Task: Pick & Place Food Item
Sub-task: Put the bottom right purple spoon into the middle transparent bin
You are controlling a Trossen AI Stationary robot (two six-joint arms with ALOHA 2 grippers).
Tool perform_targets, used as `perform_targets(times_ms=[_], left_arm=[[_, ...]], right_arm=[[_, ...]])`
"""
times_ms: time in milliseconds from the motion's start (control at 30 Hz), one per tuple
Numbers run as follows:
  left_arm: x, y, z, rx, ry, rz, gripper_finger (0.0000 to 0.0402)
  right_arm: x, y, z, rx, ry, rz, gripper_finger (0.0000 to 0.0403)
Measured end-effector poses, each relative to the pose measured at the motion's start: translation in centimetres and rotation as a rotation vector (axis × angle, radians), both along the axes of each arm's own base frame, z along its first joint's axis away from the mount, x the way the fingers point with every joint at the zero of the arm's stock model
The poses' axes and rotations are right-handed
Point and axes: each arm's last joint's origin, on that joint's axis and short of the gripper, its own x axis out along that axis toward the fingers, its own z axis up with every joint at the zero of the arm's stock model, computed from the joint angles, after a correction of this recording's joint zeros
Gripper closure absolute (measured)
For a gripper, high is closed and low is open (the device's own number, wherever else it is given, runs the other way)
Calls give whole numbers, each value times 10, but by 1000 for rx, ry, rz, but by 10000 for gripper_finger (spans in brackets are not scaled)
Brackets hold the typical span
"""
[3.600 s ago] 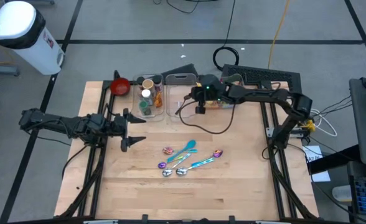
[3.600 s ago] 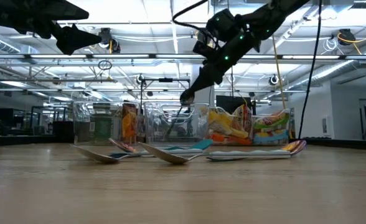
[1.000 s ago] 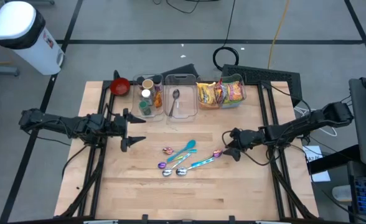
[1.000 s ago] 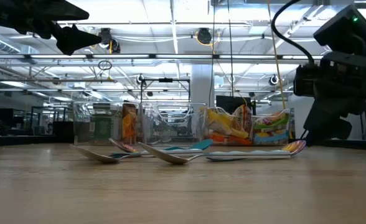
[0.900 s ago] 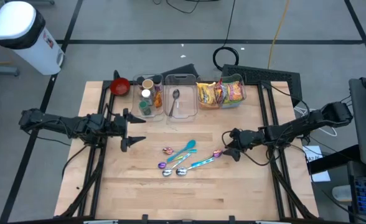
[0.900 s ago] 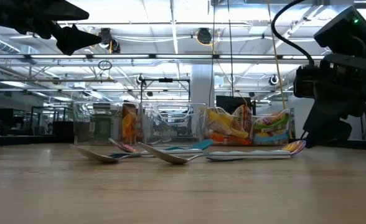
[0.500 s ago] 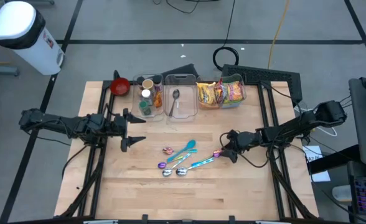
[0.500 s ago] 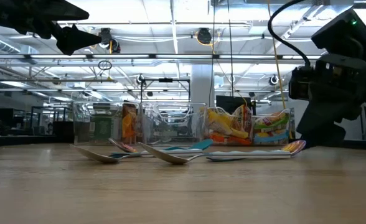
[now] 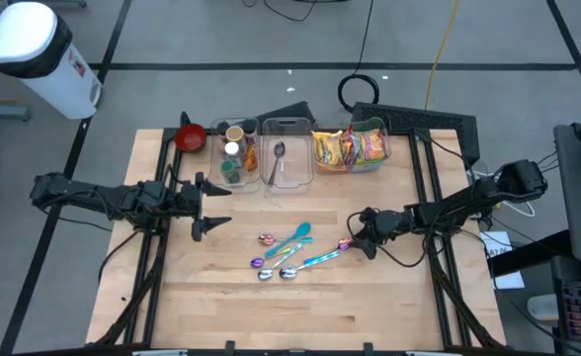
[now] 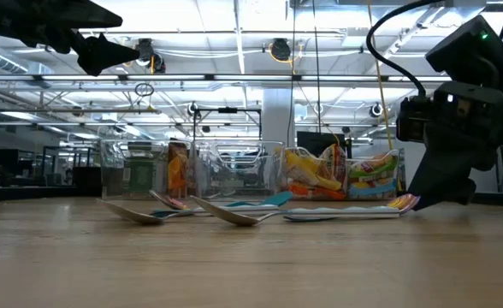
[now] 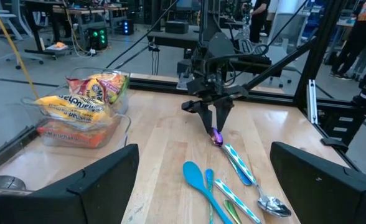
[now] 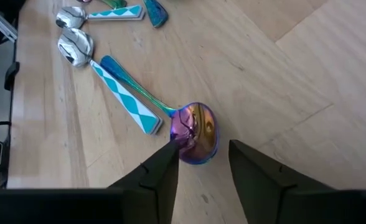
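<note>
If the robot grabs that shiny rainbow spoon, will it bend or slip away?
Probably no bending: the rainbow spoon looks like stiff, polished metal. It might slip or spin, since the right gripper straddles only its smooth, rounded bowl. It lies flat on the table, so rolling seems unlikely.

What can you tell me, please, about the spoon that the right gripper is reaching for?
The spoon lies flat on the wooden table, the rightmost of the loose cutlery. Its bowl is shiny iridescent metal, purple shading to gold; a thin rainbow neck leads to a plain, shiny blue-green handle. The right gripper stands over the bowl end, jaws apart, one finger touching the bowl's edge, the other just clear. The spoon is not lifted yet.
</note>
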Motion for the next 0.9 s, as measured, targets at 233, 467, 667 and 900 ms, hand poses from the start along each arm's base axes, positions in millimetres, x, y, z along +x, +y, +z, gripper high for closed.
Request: perform_targets(times_ms=[233,467,667,900], left_arm=[[0,0,0,0,0,0,34],[0,0,0,0,0,0,34],[0,0,0,0,0,0,34],[0,0,0,0,0,0,34]], right_arm=[[0,0,0,-1,0,-1,295],[0,-3,0,-19,-3,-34,320],[1,-7,0,-35,-6,-45,340],[2,-12,0,-78,-13,-66,366]])
